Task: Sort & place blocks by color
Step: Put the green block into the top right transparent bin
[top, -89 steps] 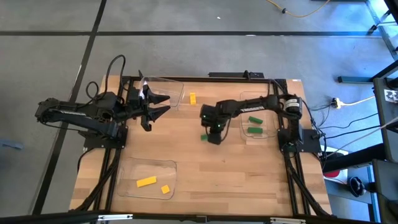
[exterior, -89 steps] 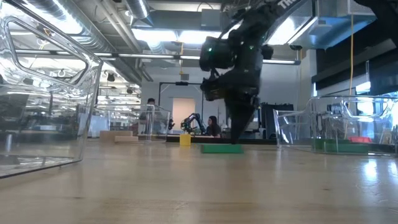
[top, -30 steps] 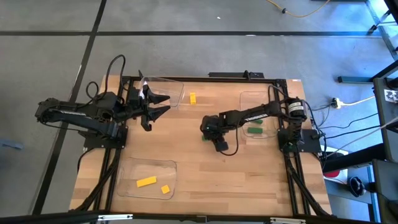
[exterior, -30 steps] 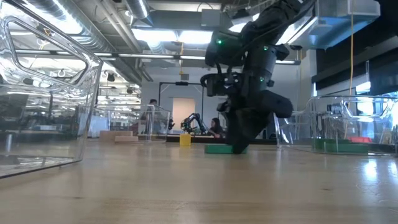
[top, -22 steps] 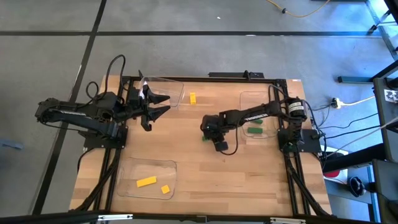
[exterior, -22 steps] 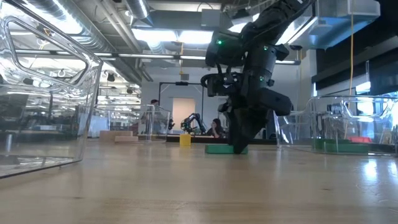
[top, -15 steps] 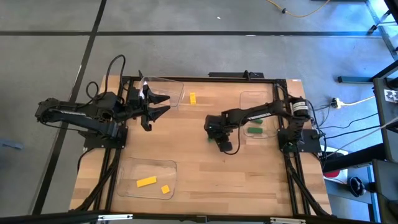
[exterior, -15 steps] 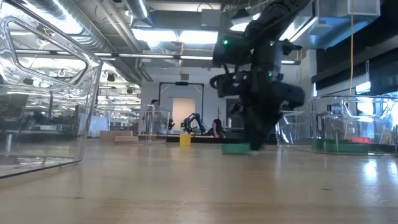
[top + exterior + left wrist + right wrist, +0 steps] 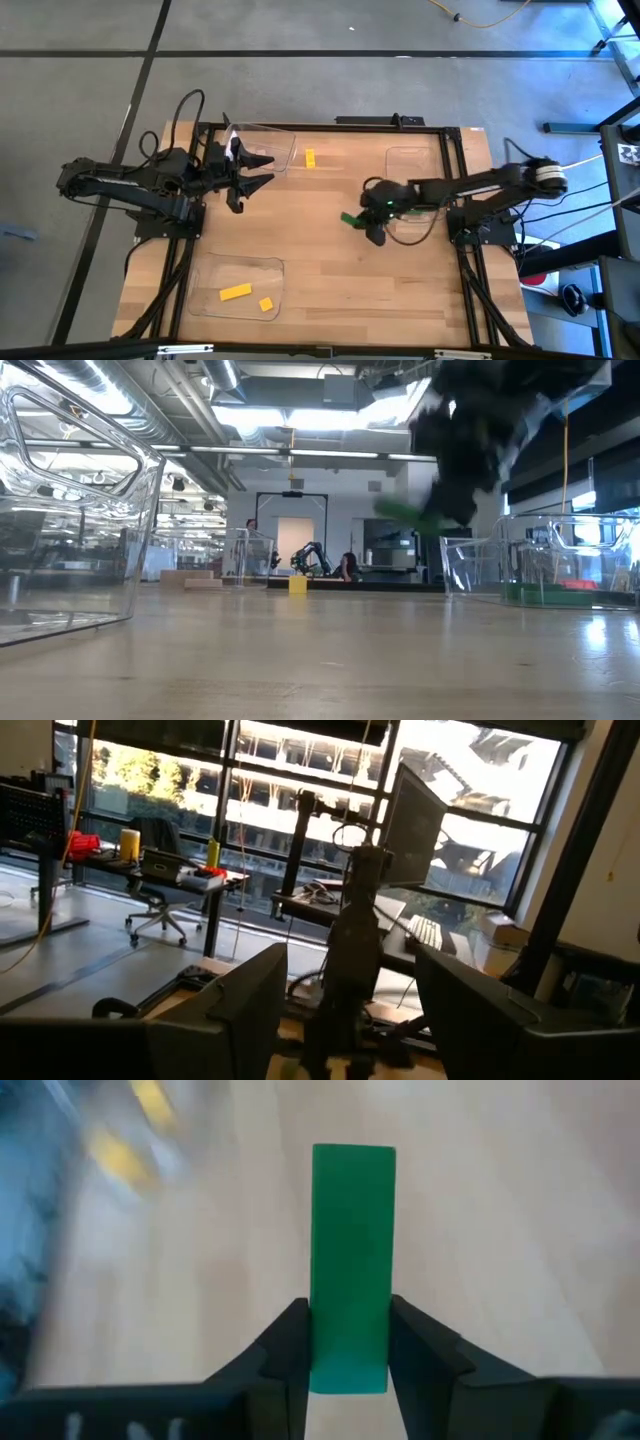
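A: Where do we see the green bar (image 9: 352,1265)?

B: We see it clamped between the right gripper (image 9: 372,226) fingers (image 9: 285,1355), lifted off the table (image 9: 320,270), just beside the right-hand clear tray (image 9: 412,157).

A: And our left gripper (image 9: 262,168)?

B: It hangs near the far-left tray (image 9: 280,140), fingers spread wide, holding nothing.

A: The other blocks?

B: We spot one yellow block (image 9: 310,157) on the bare wood, and two yellow pieces (image 9: 236,292) in the near tray (image 9: 210,270).

Bright green bar (image 9: 352,1265) between dark fingers (image 9: 285,1350); yellow blocks (image 9: 235,292) (two in a clear tray (image 9: 205,270), one (image 9: 310,157) loose) on pale tan wood table (image 9: 300,260).
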